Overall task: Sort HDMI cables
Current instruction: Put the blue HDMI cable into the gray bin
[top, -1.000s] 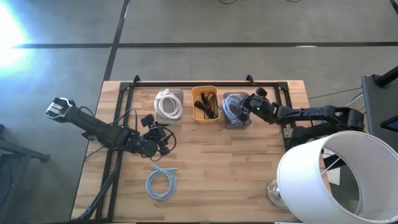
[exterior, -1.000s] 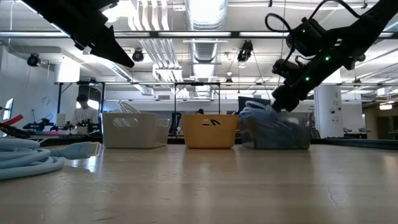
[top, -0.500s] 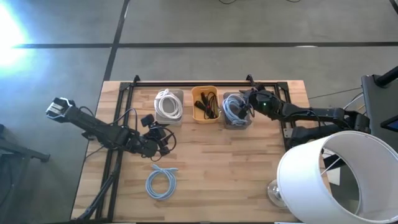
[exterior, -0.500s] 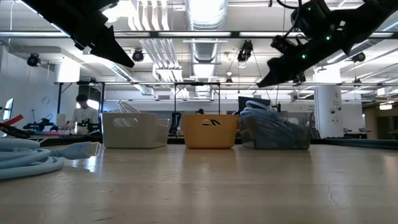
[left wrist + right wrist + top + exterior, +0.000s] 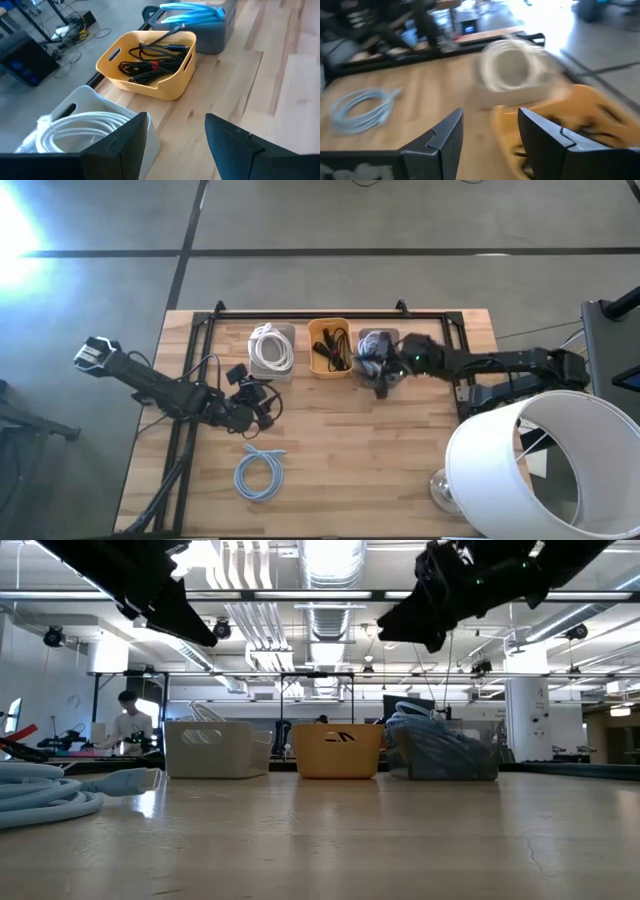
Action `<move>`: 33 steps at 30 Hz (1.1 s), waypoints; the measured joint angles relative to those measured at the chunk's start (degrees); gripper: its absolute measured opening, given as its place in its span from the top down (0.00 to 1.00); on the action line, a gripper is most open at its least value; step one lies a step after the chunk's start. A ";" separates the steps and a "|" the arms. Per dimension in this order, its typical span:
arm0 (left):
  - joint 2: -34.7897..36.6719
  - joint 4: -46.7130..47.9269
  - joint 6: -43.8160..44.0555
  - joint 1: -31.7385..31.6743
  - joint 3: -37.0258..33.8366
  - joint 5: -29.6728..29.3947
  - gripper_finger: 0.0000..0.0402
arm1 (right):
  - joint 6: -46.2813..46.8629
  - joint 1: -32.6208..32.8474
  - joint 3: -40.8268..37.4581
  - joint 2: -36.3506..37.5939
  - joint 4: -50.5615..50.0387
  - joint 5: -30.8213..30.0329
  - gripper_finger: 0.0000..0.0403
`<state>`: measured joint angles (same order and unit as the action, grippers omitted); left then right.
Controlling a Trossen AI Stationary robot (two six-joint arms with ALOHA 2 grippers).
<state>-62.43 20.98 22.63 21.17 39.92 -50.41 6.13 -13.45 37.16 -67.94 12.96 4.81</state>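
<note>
White coils point(image 5: 270, 347) lie in the whitish tray point(image 5: 285, 330). Black bundles point(image 5: 333, 350) lie in the orange tray point(image 5: 328, 325), and light-blue coils point(image 5: 430, 725) fill the grey tray point(image 5: 372, 335). One more light-blue coil point(image 5: 260, 473) lies flat on the table near its near edge and also shows in the right wrist view point(image 5: 362, 107). My right gripper point(image 5: 385, 380) hangs open above the grey tray's near side and holds nothing. My left gripper point(image 5: 262, 402) waits open above the table's left middle, facing the trays point(image 5: 150, 65).
A black metal frame point(image 5: 310, 311) runs along the table's far edge behind the trays. A large white lampshade point(image 5: 530, 470) and a glass base point(image 5: 440, 490) crowd the near right corner. Bare wood lies between the trays and the loose coil.
My right gripper has risen from the grey tray, where it was low among the light-blue coils, and has swung toward the table's left and near side, turning as it went. The coils stay in the tray. The left arm has kept still.
</note>
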 joint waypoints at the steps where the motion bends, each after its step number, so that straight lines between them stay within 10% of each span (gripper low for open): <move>1: -0.01 -0.33 1.02 0.01 0.00 0.00 0.49 | -0.10 1.81 0.54 -0.89 -0.02 -0.09 0.54; 21: -0.02 10.36 4.08 0.06 0.00 9.31 0.49 | -3.33 16.57 20.75 -31.32 0.21 -0.45 0.54; 29: -0.74 9.23 4.19 0.71 -2.15 41.10 0.49 | -3.87 16.59 32.29 -38.67 -14.26 -0.43 0.54; 33: -2.30 4.07 6.94 2.10 -5.58 45.30 0.49 | -5.83 16.58 36.37 -41.30 -18.83 -0.41 0.54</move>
<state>-64.73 25.05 29.56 23.27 34.34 -5.12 0.30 3.13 73.53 -109.25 -5.87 4.40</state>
